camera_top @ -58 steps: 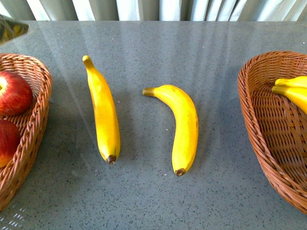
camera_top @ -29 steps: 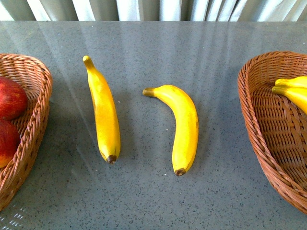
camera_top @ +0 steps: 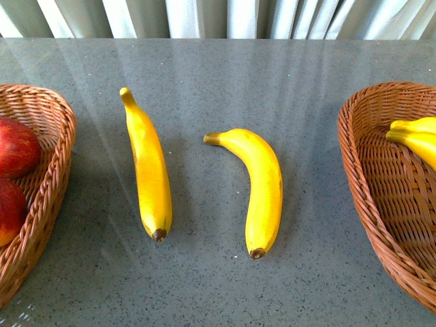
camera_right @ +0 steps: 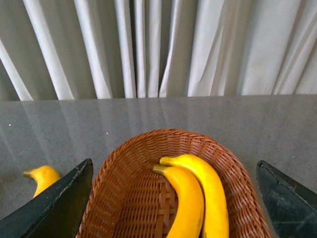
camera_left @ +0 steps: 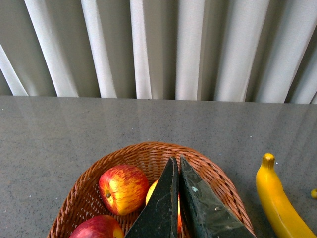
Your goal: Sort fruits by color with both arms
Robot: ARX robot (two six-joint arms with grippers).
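Observation:
Two yellow bananas lie on the grey table in the front view, a straighter one (camera_top: 148, 167) at left and a curved one (camera_top: 258, 185) at centre. Red apples (camera_top: 15, 146) rest in the left wicker basket (camera_top: 53, 167); two more bananas (camera_top: 415, 138) lie in the right basket (camera_top: 371, 197). Neither arm shows in the front view. In the left wrist view my left gripper (camera_left: 178, 166) hangs shut and empty above the basket of apples (camera_left: 122, 187). In the right wrist view my right gripper (camera_right: 173, 171) is wide open above the two basket bananas (camera_right: 195, 198).
Pale pleated curtains (camera_top: 204, 17) hang behind the table's far edge. In the left wrist view the straighter banana (camera_left: 277, 201) lies just outside the apple basket rim (camera_left: 218, 171). In the right wrist view the tip of the curved banana (camera_right: 42, 176) shows beside the basket rim (camera_right: 106, 171).
The dark blurred shape at the front view's upper left corner has gone out of sight. The whole scene has shifted slightly down in the frame. The fruits on the table have not moved.

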